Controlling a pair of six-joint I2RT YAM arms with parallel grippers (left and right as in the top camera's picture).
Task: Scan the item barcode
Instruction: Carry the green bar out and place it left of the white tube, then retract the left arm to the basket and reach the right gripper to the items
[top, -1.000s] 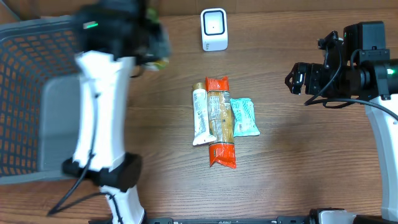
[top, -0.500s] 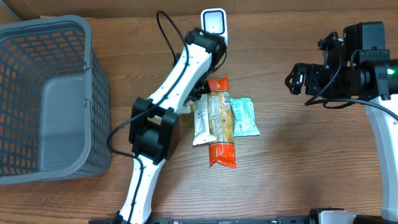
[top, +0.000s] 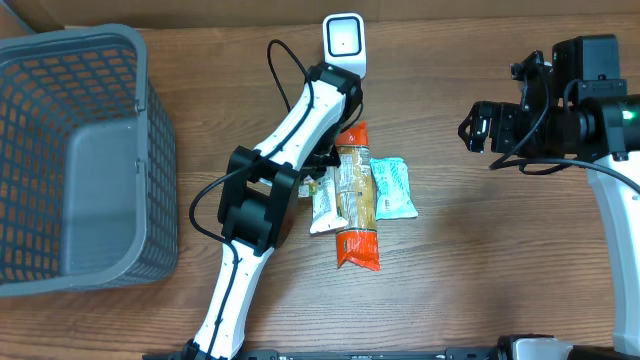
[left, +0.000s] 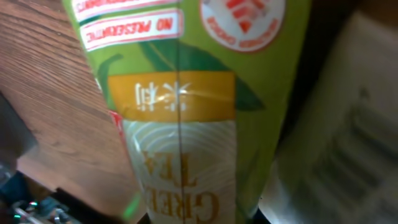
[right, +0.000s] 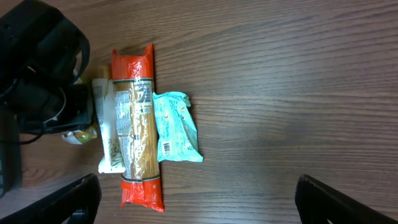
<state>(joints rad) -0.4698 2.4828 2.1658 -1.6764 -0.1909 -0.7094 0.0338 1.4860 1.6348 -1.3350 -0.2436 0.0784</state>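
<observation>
The worktop (top: 480, 260) shows open wood along its right side, the grey basket (top: 80, 150) fills its left edge, the right claw (top: 476, 127) hangs spread wide, and the left claw (top: 320, 165) pinches the green tea packet (left: 180, 112) just beside the white tube (top: 322, 190), near the scanner (top: 343, 47).

Open tabletop (top: 500, 260) right of packets (top: 355, 190) (basket (top: 150, 130) left)

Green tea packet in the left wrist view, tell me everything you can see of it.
The green tea packet is glossy green film with a centre seam, an orange band of characters, a red-and-white no-preservative label, a red badge and upside-down tea lettering. It fills the view above the wooden table, apparently held by the shut left gripper, whose fingers are hidden.
</observation>
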